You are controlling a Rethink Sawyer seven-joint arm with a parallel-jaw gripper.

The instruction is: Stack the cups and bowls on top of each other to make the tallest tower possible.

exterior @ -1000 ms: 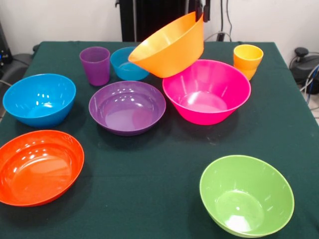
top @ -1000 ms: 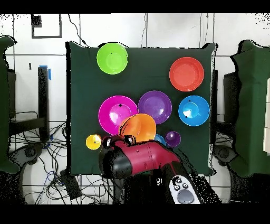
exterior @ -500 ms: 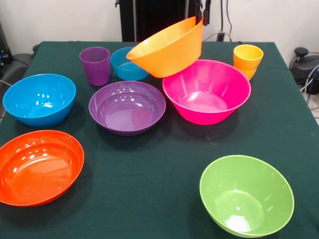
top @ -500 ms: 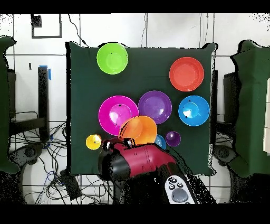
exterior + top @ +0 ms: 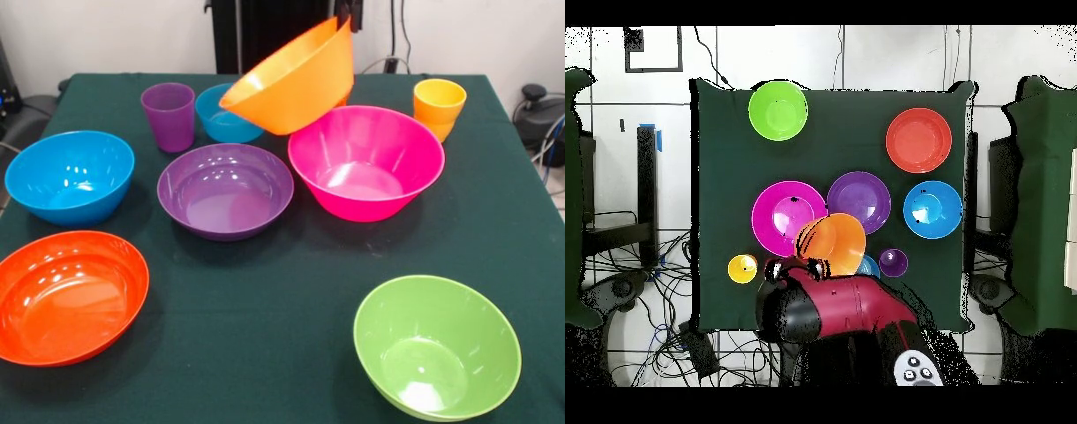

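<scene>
Front view: orange bowl (image 5: 291,81) aloft, tilted.

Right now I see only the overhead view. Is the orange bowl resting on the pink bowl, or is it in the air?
Observer: In the air. From the front, the orange bowl hangs steeply tilted, clear of the table, at the far rim of the pink bowl.
Operator: To which side does it tip?
Observer: Its low rim is on the side of the small blue bowl and the purple cup; its high rim stops just short of the picture's top edge.
</scene>
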